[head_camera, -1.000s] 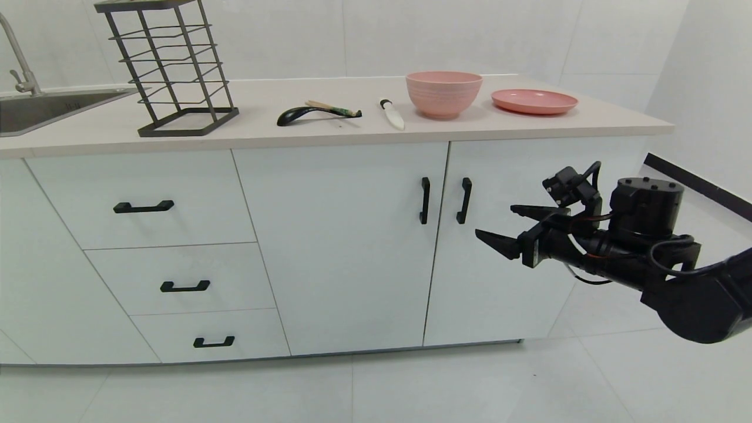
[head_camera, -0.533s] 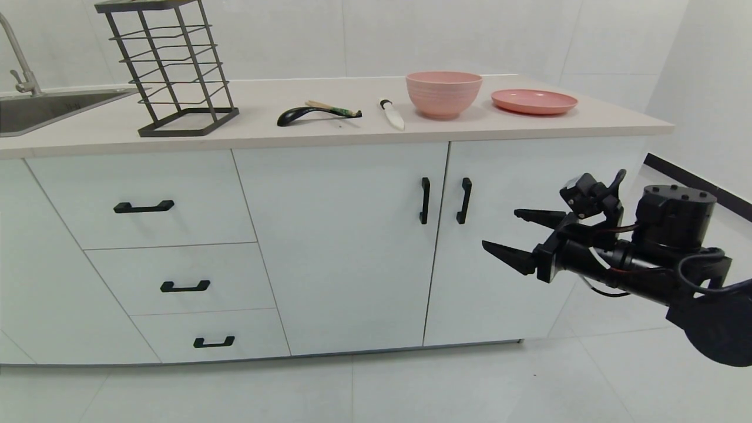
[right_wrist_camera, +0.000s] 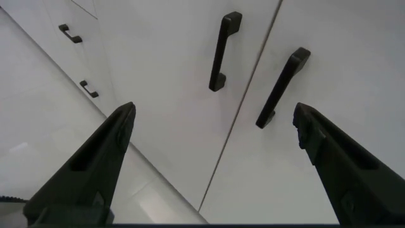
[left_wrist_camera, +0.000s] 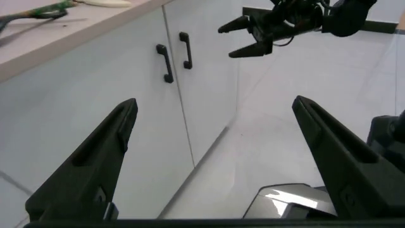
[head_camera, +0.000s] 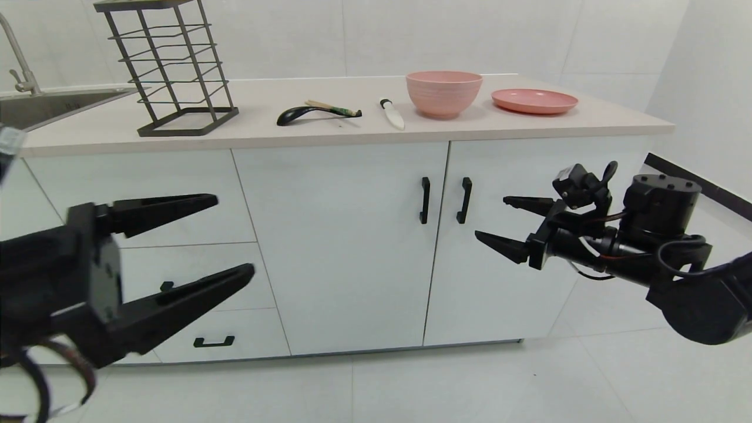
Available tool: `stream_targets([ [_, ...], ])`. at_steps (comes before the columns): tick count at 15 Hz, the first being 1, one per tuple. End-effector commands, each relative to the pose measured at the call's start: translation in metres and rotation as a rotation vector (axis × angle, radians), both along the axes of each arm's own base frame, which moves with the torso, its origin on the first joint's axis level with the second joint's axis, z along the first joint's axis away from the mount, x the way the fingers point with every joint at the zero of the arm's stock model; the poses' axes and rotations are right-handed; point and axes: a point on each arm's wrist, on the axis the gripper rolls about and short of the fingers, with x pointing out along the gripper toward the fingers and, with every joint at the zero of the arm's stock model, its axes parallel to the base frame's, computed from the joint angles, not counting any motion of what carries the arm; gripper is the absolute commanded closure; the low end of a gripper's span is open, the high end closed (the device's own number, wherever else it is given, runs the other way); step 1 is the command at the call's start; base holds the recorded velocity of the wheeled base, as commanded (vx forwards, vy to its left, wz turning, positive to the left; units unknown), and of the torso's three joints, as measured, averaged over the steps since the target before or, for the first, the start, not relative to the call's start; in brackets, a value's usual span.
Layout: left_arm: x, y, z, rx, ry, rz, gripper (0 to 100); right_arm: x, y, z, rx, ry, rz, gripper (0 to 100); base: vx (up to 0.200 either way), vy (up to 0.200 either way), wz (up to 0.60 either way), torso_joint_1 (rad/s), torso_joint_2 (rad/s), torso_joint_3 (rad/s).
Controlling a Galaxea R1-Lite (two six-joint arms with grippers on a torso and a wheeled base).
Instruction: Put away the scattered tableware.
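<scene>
Both tools are hanging spread and empty in front of the cabinet, lower in the frame than the tabletop [head_camera: 352, 136]. The left tool [head_camera: 235, 235] is sitting at lower left, the right tool [head_camera: 491, 218] at centre right. All the tableware is lying untouched on the tabletop across the top of the frame. The bowl [head_camera: 443, 93] and plate [head_camera: 534, 101] are at upper right, near each other but apart. The spoon [head_camera: 296, 113] and chopsticks [head_camera: 332, 108] are at upper centre and seem to be touching. A white utensil [head_camera: 392, 113] is lying between them and the bowl.


Either tool rising straight up is clear of the underside or front lip of the tabletop, as each is already higher than it.

Up top, the plate is lying flat and thin near the right end of the tabletop. A poor pinch on its rim may be pushing it along rather than lifting it, possibly off the edge.

The spoon and chopsticks look tangled enough that grabbing one could be dragging the other along. The white utensil is lying close to the front edge, where a passing finger could be sweeping it to the floor.

The wire rack [head_camera: 170, 64] at upper left looks light, and a bump while loading could be tipping or shifting it.
</scene>
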Motion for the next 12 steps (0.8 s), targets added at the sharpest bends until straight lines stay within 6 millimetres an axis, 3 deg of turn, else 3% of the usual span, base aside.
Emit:
stream_targets([
  [1, 0.058, -0.042, -0.034, 0.048, 0.092, -0.078, 0, 0.013, 0.004, -0.016, -0.011, 0.027, 0.014, 0, 0.0, 0.0, 0.0, 0.0, 0.0, 0.0],
  [3, 0.071, -0.051, -0.044, 0.06, 0.116, -0.086, 0, 0.025, 0.006, -0.02, -0.01, 0.021, 0.012, 0, 0.0, 0.0, 0.0, 0.0, 0.0, 0.0],
  [6, 0.085, -0.086, -0.064, 0.08, 0.167, -0.246, 0, 0.057, 0.007, -0.029, 0.002, -0.004, 0.029, 0, 0.0, 0.0, 0.0, 0.0, 0.0, 0.0],
  [9, 0.125, -0.115, -0.085, 0.036, 0.082, -0.311, 0, 0.067, 0.007, -0.047, -0.005, 0.028, 0.021, 0, 0.0, 0.0, 0.0, 0.0, 0.0, 0.0],
  [12, 0.131, -0.138, -0.088, 0.009, 0.022, -0.362, 0, 0.071, 0.005, -0.048, -0.002, 0.018, 0.018, 0, 0.0, 0.0, 0.0, 0.0, 0.0, 0.0],
])
